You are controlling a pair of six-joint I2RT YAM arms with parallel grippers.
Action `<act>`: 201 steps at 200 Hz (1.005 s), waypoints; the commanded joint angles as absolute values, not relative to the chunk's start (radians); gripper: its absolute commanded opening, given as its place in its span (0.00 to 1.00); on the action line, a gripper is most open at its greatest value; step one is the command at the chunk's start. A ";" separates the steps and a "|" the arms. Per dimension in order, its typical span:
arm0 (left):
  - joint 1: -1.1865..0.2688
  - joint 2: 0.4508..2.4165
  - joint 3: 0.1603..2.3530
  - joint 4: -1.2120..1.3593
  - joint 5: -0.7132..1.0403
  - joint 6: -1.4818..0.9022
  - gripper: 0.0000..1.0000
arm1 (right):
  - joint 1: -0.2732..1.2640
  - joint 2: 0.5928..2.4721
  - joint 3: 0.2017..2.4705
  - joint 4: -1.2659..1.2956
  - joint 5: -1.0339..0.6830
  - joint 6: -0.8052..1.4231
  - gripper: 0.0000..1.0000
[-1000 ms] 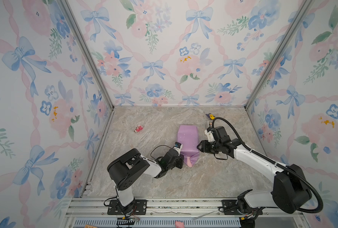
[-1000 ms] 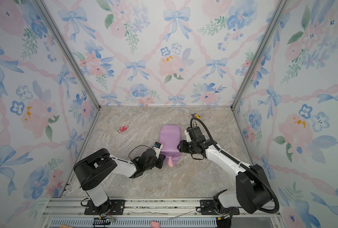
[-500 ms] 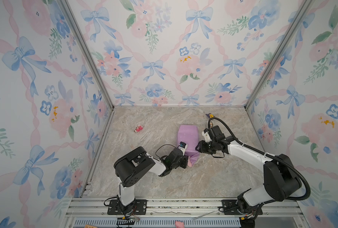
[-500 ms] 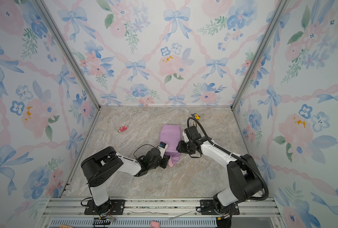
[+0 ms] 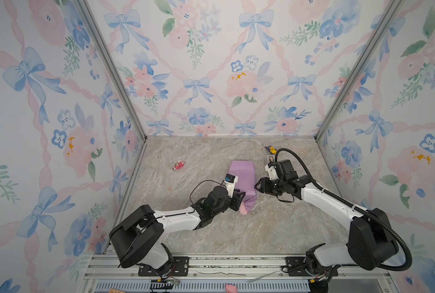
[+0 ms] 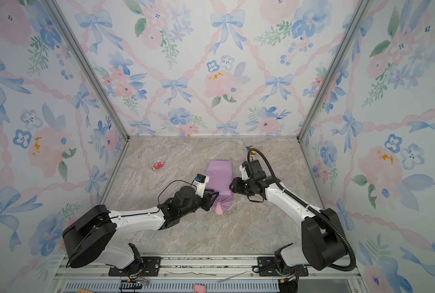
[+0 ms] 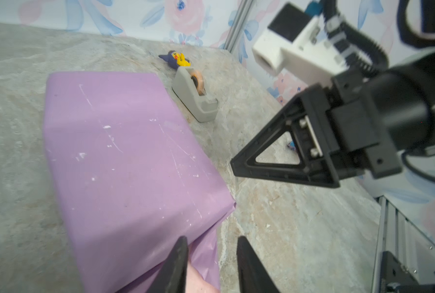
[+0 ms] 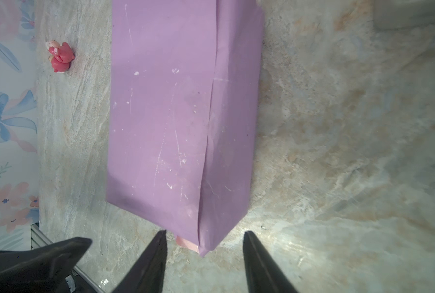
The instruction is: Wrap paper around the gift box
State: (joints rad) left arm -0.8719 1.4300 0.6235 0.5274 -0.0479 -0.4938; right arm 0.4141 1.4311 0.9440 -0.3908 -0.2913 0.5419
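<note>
The paper (image 5: 242,172) (image 6: 220,175), lilac side out, is folded into a long parcel in the middle of the table, and the gift box is hidden inside it. A pale pink flap (image 5: 244,209) sticks out at the parcel's near end. My left gripper (image 5: 240,196) (image 7: 211,239) is at that near end with its jaws apart, and the loose lilac flap (image 7: 206,251) lies below them unpinched. My right gripper (image 5: 258,186) (image 8: 203,236) stands open at the parcel's near right corner, with nothing between the fingers.
A grey tape dispenser (image 7: 193,99) (image 5: 271,158) stands at the back right, with a small purple and yellow toy (image 7: 175,59) behind it. A red figurine (image 5: 179,165) (image 8: 59,57) lies left of the parcel. A pink scrap (image 5: 230,288) sits on the front rail.
My left gripper has opened and let go of the paper flap, rising above the parcel's near end. The right gripper stays open beside the parcel.
</note>
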 commanded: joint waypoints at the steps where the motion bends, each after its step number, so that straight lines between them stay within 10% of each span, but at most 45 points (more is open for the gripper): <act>1: -0.797 1.397 0.668 0.309 -0.078 -0.546 0.47 | 0.399 1.489 1.010 -0.429 -0.318 0.521 0.52; 75: -0.614 1.602 0.793 0.294 0.146 -0.603 0.60 | 0.368 1.719 1.194 -0.474 -0.371 0.447 0.51; 201: -0.753 1.555 0.637 0.463 0.181 -0.727 0.55 | 0.438 1.893 1.335 -0.512 -0.526 0.307 0.44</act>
State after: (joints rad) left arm -0.6979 1.6131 0.6899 0.4175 0.1814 -0.6861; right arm 0.3847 1.8400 1.2842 -0.4736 -0.4374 0.3630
